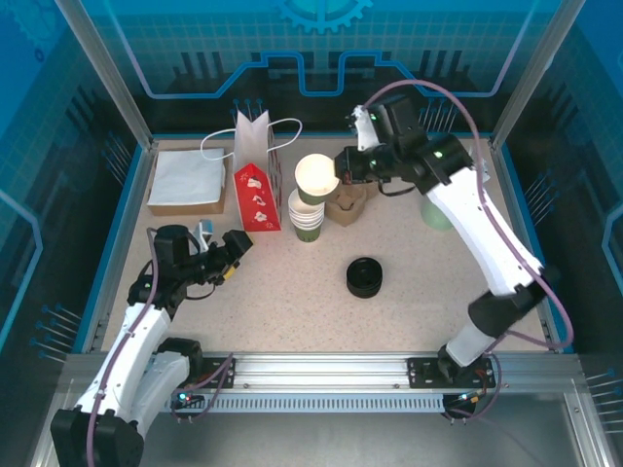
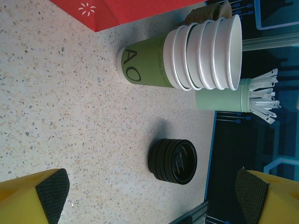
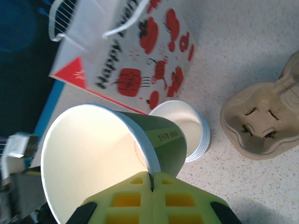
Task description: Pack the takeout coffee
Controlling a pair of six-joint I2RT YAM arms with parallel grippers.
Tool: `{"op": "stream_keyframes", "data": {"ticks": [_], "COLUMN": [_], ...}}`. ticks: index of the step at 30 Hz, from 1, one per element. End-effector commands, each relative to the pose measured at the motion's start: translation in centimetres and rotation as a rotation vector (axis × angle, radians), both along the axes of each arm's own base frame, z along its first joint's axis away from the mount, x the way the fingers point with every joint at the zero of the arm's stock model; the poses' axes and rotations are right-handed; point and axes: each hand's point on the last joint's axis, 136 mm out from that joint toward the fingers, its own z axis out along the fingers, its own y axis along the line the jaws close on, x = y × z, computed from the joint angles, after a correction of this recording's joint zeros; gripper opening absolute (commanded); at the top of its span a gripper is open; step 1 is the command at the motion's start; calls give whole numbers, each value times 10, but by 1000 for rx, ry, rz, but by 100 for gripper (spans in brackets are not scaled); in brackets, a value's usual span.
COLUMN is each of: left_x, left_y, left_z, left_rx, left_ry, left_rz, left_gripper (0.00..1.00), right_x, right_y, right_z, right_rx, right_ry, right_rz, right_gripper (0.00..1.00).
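My right gripper is pinching the green-walled, white-rimmed paper cup by its rim; my left gripper is hanging with fingers wide apart, empty.

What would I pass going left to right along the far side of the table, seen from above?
Flat white pile → red-and-white gift bag → stack of paper cups → brown cup carrier.

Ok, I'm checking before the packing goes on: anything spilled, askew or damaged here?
Nothing spilled or damaged. The green cup is in the air, pinched at its rim by the shut right jaws, above the cup stack, empty and undented. The black lids and pulp carrier look orderly.
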Motion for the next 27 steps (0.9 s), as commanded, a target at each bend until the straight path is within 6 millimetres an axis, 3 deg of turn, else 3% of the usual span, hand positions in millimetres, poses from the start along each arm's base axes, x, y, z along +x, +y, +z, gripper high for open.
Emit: {"op": "stream_keyframes", "data": {"ticks": [1,5,10,17,27], "left_x": [-4,-4,-4,-7,-6], "left_y": [-6,-6,-6,-6,-6], "left_z": [14,14,10,3,1], "left_rx": [-10,-9,-13,-15,-12], "left_ry": [-26,-27,-15,4,6], "left_rz": [-44,-41,-40,-38,-40], "left_gripper": [96,96,96,96,96], "right_x": [-40,-68,-79,-72,-59], "right_y": [0,2,9,21,16], "right_z": [-11,-44,-99,-161,-219], "right_rx": [-19,-25,-35,-62,-153], "right_ry": [49,110,182,260,333], "right_rz": [50,61,67,71,42], "right_gripper": [5,5,5,6,7]}}
